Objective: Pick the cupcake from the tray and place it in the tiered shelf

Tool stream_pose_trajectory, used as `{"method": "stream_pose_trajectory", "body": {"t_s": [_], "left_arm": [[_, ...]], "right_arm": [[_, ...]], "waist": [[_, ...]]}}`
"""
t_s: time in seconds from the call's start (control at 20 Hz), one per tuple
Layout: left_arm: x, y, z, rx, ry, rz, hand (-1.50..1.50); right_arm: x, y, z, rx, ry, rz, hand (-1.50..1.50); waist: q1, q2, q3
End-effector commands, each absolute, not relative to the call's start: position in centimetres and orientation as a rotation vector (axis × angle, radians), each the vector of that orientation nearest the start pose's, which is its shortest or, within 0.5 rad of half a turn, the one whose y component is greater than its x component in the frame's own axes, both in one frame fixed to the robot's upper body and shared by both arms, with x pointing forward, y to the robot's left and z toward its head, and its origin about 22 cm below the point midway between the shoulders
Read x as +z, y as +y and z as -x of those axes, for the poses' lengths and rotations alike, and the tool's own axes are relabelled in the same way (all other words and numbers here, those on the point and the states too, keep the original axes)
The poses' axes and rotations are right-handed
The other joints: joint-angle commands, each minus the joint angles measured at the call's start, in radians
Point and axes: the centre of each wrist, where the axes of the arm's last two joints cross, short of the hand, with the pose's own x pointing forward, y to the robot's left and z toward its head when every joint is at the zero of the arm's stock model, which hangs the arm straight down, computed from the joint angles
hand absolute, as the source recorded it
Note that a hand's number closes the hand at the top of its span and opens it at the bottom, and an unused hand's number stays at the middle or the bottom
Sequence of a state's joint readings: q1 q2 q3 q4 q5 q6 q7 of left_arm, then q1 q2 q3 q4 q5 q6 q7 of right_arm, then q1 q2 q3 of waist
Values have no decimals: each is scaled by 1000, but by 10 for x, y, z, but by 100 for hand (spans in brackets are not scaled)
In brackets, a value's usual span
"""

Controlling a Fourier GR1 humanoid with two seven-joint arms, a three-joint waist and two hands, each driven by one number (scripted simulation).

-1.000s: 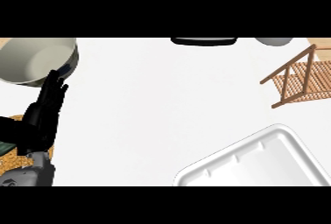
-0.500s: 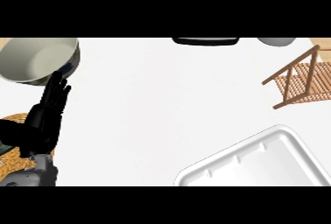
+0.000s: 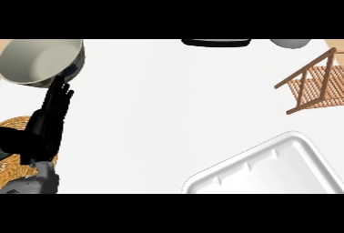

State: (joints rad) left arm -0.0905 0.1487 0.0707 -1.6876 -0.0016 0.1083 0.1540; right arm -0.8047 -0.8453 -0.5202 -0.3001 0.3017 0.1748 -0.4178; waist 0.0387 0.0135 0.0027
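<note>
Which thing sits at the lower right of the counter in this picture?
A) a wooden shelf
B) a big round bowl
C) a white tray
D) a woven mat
C: the white tray fills the lower right; the bowl is upper left, the wooden shelf upper right, the woven mat at the left edge.
</note>
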Motion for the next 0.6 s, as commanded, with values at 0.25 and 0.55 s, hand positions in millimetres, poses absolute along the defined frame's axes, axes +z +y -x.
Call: {"method": "stream_pose_trajectory", "body": {"t_s": [0.25,0.55], "left_arm": [[53,256,-255,31,-1620,-245,0],[50,262,-257,17,-1622,-235,0]], "right_arm": [[151,-534,-332,125,-1645,561,-150],[168,-547,-324,-72,-1769,498,-150]], "waist": [[-10,-3,0],[-6,0,0]]}}
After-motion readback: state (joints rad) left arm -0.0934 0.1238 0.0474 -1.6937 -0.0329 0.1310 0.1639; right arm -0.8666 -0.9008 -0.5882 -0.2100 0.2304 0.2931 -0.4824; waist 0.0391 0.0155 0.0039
